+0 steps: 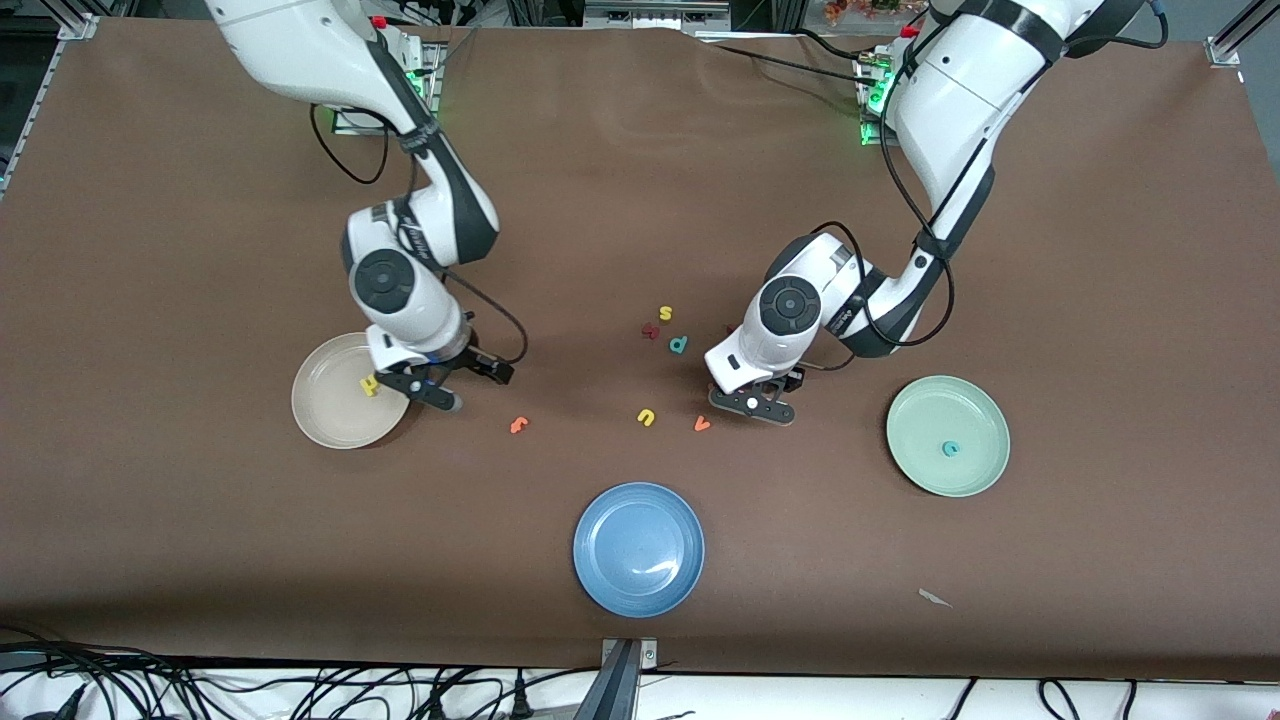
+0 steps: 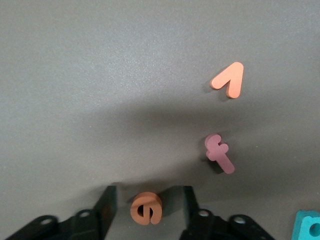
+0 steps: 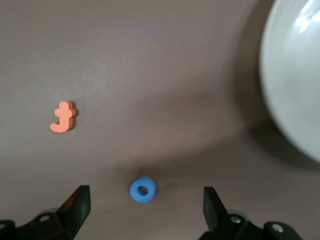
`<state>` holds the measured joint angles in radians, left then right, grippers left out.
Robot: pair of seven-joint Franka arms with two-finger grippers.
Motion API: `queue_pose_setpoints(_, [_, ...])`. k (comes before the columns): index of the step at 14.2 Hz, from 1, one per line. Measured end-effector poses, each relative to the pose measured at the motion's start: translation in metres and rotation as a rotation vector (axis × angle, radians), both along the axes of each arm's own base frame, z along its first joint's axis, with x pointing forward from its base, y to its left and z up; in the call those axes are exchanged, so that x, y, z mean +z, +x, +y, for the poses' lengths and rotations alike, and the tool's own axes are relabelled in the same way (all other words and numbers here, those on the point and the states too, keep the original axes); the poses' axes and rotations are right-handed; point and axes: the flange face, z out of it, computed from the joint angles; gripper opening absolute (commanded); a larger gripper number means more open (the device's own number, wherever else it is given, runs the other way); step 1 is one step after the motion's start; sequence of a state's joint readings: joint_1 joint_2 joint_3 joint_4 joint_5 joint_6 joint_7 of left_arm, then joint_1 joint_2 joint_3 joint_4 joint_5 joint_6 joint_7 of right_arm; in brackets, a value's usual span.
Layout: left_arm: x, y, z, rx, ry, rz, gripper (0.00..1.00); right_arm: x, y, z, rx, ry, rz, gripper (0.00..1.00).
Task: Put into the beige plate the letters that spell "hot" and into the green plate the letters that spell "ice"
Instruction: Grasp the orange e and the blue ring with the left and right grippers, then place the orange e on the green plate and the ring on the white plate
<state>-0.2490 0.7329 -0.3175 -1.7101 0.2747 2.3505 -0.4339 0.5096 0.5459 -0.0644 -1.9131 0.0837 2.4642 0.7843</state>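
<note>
My right gripper [image 3: 146,202] stands open low over the table beside the beige plate [image 1: 330,410], its fingers wide on either side of the blue o [image 3: 143,189]. A yellow h [image 1: 370,385] lies in that plate. The orange t [image 1: 518,425] lies on the table nearer the front camera. My left gripper [image 2: 147,200] is down at the table, open. The orange e [image 2: 146,208] sits between its fingers [image 2: 107,202] with a gap on each side. A teal c [image 1: 951,449] lies in the green plate [image 1: 905,440].
An orange v [image 1: 702,424], a yellow u [image 1: 646,417], a yellow s [image 1: 665,314], a teal p [image 1: 678,345] and a dark-red letter [image 1: 650,330] lie mid-table. A pink f-shaped letter [image 2: 220,154] lies close to my left gripper. A blue plate [image 1: 638,548] sits nearest the front camera.
</note>
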Motion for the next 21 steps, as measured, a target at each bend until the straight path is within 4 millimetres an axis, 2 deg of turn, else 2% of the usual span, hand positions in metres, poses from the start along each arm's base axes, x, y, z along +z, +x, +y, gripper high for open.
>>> queue_pose_setpoints(3, [0.0,0.0,0.0,0.002,0.0,0.0,0.3,-0.025,-0.005,0.006,0.003,-0.007,0.003,0.94])
queue_pose_setpoints(8, [-0.002,0.0,0.001,0.007,0.001,0.002,0.41,-0.029,-0.006,0.007,0.005,-0.01,0.008,0.64])
queue_pose_setpoints(10, [-0.004,-0.001,0.001,0.009,0.002,0.006,0.34,-0.03,-0.009,0.011,0.011,-0.007,0.009,0.49])
queue_pose_setpoints(13, [-0.004,-0.001,0.0,0.008,0.002,0.005,0.04,-0.031,-0.01,0.012,0.014,-0.005,0.009,0.28])
queue_pose_setpoints(14, [-0.004,-0.001,0.0,0.008,0.002,0.005,0.01,-0.031,-0.011,0.012,0.014,-0.005,0.009,0.23])
queue_pose_setpoints(17, [-0.003,-0.001,0.001,0.012,0.002,0.005,0.03,-0.03,-0.01,0.012,0.014,-0.005,0.008,0.11])
queue_pose_setpoints(19, [0.001,0.002,0.004,0.018,0.008,0.006,0.03,-0.03,-0.01,0.012,0.014,-0.004,0.008,0.06])
queue_pose_setpoints(21, [0.014,0.005,0.011,0.027,0.035,0.021,0.03,-0.027,-0.008,0.014,0.017,-0.001,0.002,0.06])
